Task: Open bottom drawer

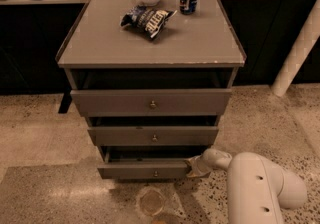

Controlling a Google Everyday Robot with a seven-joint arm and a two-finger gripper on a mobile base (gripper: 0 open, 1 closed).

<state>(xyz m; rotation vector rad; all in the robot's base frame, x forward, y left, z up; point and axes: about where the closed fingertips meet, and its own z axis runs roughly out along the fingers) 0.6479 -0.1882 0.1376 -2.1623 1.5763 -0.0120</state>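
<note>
One camera view, set high in front of the grey three-drawer cabinet (pixel 150 102), tilted down and facing its fronts. Mid-range: the whole flat grey worktop (pixel 200 43), all three drawers and the speckled stone floor (pixel 40 133) fit in frame. The white robot arm (pixel 260 188) enters lower right, nearest the lens. Its end effector (pixel 194 167) is at the right end of the narrow, knobbed grey bottom drawer front (pixel 130 170).

The matt grey flat-fronted bottom drawer (pixel 129 170) carries a small shiny metal knob (pixel 155 173). The smooth off-white plastic gripper (pixel 197 166) sits at its right end, above speckled polished stone floor (pixel 45 133).
</note>
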